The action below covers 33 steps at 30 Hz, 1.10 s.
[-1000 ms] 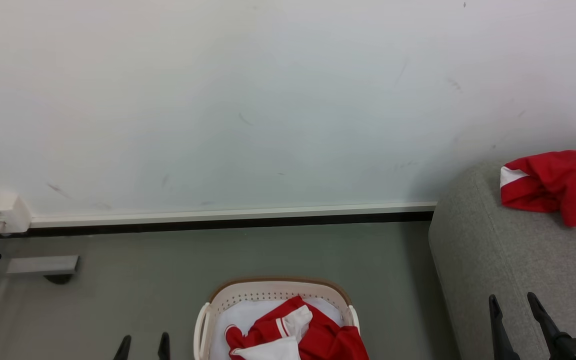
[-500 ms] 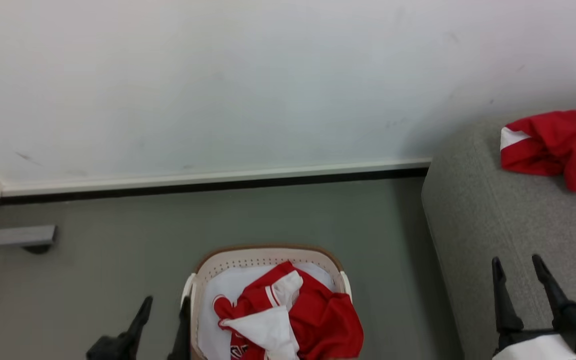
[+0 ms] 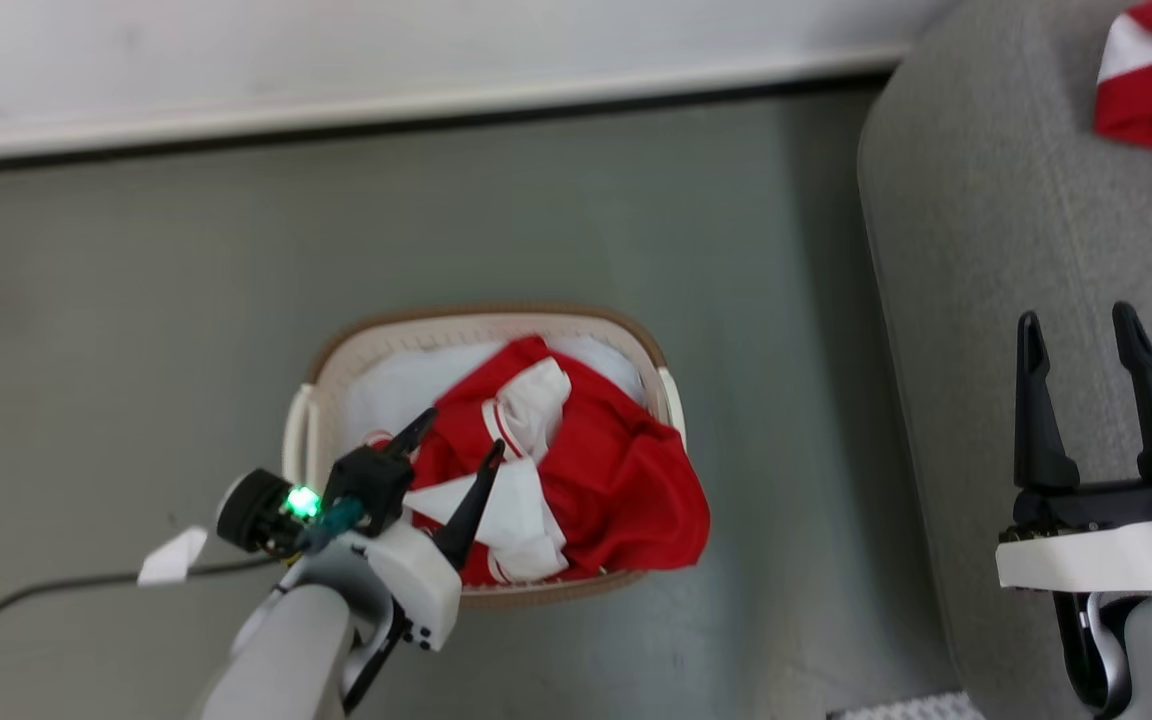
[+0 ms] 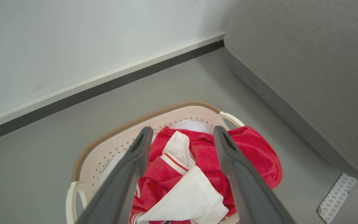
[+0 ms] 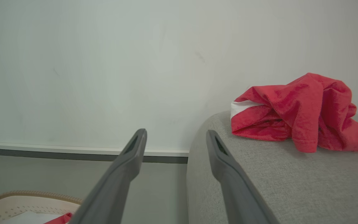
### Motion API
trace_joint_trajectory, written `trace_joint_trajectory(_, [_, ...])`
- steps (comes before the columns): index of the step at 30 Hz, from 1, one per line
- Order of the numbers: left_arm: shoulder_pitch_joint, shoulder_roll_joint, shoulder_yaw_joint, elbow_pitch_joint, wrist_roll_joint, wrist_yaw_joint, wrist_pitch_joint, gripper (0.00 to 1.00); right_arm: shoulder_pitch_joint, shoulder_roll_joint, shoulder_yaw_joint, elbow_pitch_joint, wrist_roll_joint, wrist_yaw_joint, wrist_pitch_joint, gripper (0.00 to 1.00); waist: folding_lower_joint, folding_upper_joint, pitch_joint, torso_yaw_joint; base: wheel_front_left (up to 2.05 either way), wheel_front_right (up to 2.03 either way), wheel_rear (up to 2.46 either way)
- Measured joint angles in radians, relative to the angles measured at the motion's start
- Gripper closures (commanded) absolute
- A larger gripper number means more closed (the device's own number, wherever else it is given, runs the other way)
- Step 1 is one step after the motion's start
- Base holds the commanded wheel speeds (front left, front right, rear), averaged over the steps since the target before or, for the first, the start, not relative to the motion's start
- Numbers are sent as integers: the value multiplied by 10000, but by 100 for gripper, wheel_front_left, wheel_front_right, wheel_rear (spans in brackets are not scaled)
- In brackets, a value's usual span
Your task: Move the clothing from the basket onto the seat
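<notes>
Left gripper hangs over the 8 o'clock part of the basket, its two dark fingers spread apart with nothing between them, pointing toward 1 o'clock in the head view. The clothing, a crumpled red garment with white panels and striped trim, lies in the basket directly under and beyond those fingers. Most of it spreads from the tips toward 3 and 4 o'clock, where a red fold spills over the rim. Whether the fingertips touch the cloth cannot be told.

In the left wrist view, the left gripper frames the clothing: a white fold sits between the fingers, and red cloth drapes over the basket handle at 3 o'clock. A white liner shows at the basket's 10 o'clock side.

The right gripper is likewise parted and empty. It stands over the grey seat, at 3 o'clock from the basket and well apart from it. A second red garment rests on the seat at 2 o'clock from the right gripper.
</notes>
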Motion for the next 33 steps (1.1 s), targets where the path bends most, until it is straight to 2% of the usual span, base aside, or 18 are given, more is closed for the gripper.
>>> trace_joint_trajectory(10, [-2250,727,-2395,2615,-1335,-25,527,0,-406,-10,186,-698,360,0,0,0,-1,-1,1803,-622,0,0,0])
trace_joint_trajectory(18, [-3377,1131,-3929,3475,-2961,-25,1045,0,-597,-4,299,-897,458,0,0,0,-2,-1,2799,-899,0,0,0])
trace_joint_trajectory(23, [-4095,1419,-4103,3877,-3465,-25,706,0,-650,-4,263,-961,483,0,0,0,-3,-1,3212,-946,0,0,0])
trace_joint_trajectory(33, [-5063,1384,-4366,4857,-3480,-27,345,0,-802,-4,380,-1014,556,0,0,0,-4,0,3705,-1012,0,0,0])
